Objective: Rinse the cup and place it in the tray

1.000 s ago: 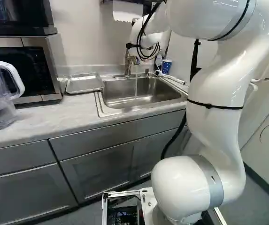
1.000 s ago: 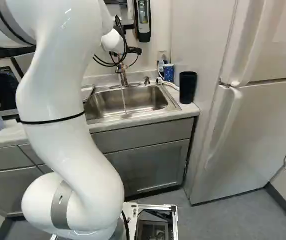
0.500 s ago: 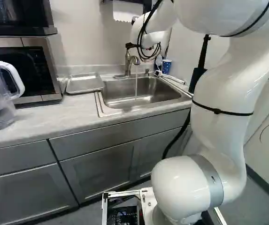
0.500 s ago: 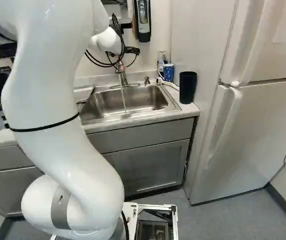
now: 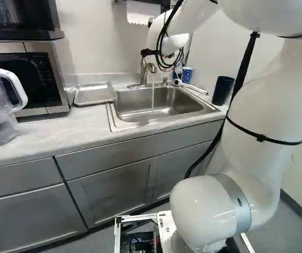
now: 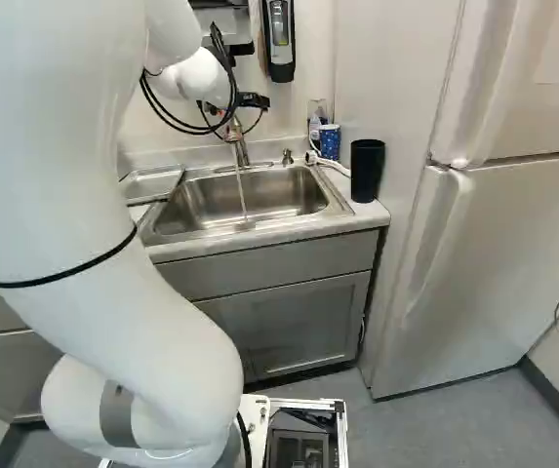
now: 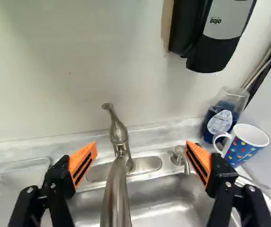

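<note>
Claw (image 7: 141, 145) released, fingers wide apart facing faucet (image 7: 118, 189), water running into sink (image 5: 161, 103). Dotted cup (image 7: 243, 150) w/ handle is at sink's far R, beside bottle (image 7: 220, 120). Tray (image 5: 95, 94) sits just L of sink, blk tumbler (image 6: 367, 171) R.

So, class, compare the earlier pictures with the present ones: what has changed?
The arm has leaned back toward the cameras, uncovering the black cup in the left base view. The base, running water, tray and blue cup look unchanged.
</note>
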`<state>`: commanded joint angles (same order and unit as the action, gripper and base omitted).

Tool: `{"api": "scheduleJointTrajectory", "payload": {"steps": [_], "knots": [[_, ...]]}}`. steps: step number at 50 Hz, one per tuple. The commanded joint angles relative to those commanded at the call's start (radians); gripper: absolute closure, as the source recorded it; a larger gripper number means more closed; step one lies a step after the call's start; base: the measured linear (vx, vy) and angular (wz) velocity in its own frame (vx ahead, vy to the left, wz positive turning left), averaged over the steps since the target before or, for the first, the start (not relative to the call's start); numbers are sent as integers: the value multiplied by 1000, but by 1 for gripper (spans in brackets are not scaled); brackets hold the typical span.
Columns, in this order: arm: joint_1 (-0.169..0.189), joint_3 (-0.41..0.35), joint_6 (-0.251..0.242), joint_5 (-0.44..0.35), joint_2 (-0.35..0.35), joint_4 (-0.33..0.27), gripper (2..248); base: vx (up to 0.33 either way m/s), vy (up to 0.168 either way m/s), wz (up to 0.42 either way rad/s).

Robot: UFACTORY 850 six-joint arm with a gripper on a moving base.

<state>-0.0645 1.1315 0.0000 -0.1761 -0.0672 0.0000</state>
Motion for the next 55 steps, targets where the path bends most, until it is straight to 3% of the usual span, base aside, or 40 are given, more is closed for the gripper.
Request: {"api": "scheduleJointTrajectory", "payload": {"steps": [55], "knots": [[1,-288,0,144,300,0,3,0,0,0]]}}
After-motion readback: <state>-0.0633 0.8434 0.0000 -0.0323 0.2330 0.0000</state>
